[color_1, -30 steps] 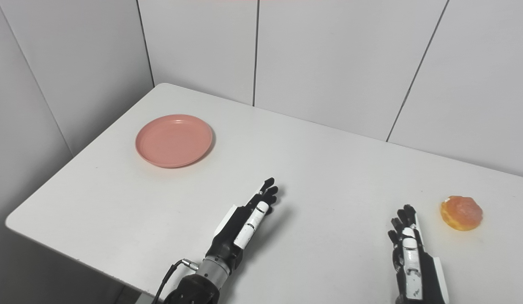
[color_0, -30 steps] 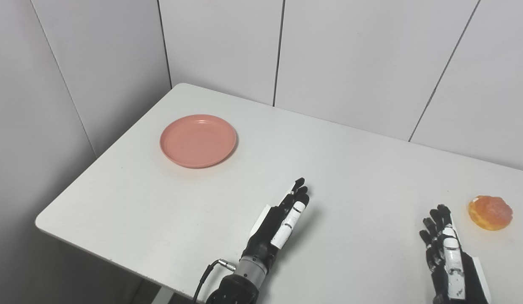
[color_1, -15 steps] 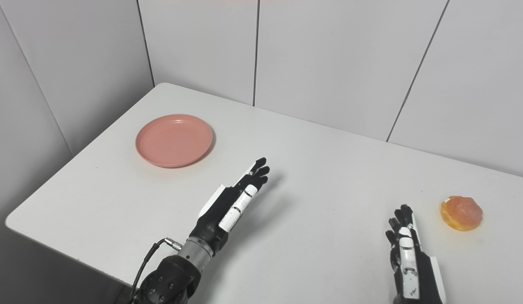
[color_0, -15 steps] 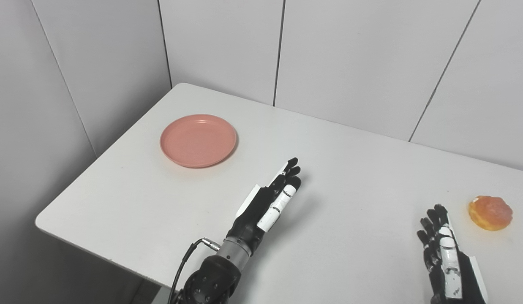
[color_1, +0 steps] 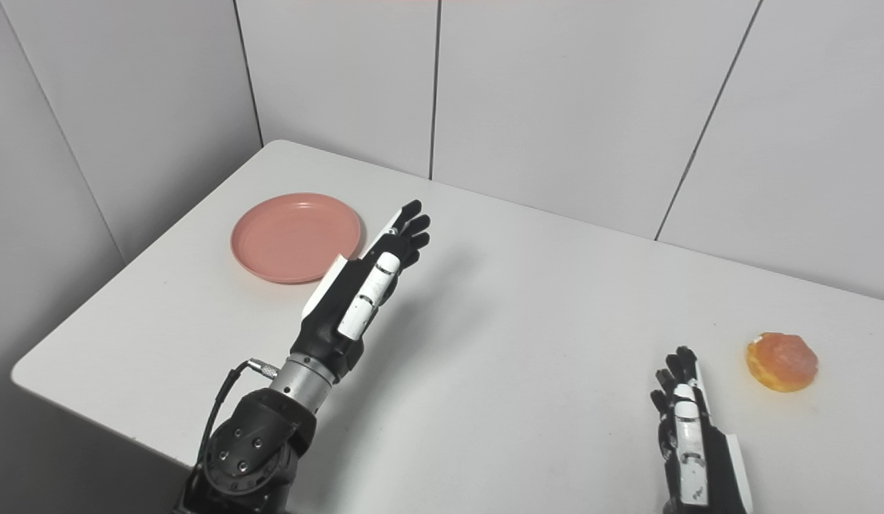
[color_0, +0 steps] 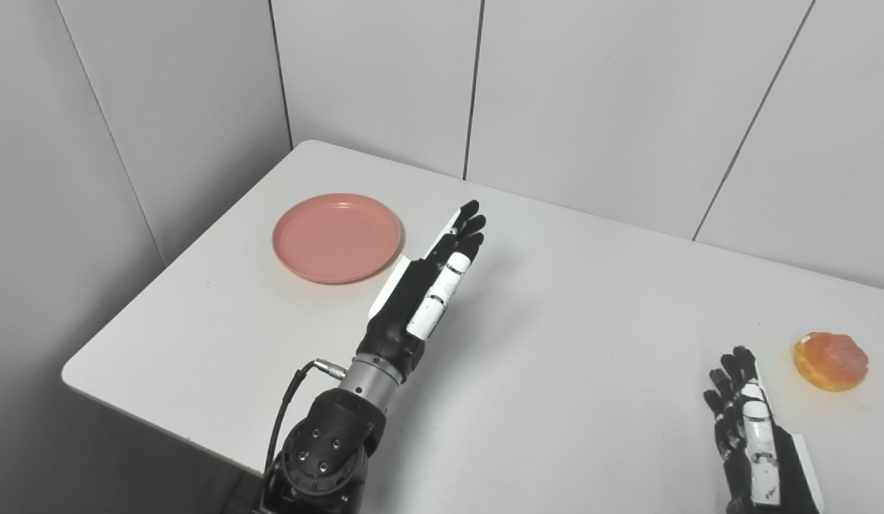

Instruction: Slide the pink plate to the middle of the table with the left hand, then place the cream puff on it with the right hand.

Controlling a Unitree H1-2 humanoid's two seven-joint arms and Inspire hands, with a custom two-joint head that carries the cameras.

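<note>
Left robot hand [color_0: 429, 285] raised with fingers straight and apart, holding nothing, just right of the pink plate [color_0: 336, 237] at upper left of the table [color_0: 556, 343]. Could clip the near rim and tip the plate, or shove it toward the left edge. Right robot hand [color_0: 752, 435] open and empty at lower right, near the cream puff [color_0: 830, 360].

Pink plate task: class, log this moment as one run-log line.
left hand: open, raised beside pink plate | right hand: open, near cream puff | plate unmoved

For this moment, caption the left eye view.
Open left hand raised beside pink plate; right hand near cream puff.

No readable text, labels or numbers anywhere.
</note>
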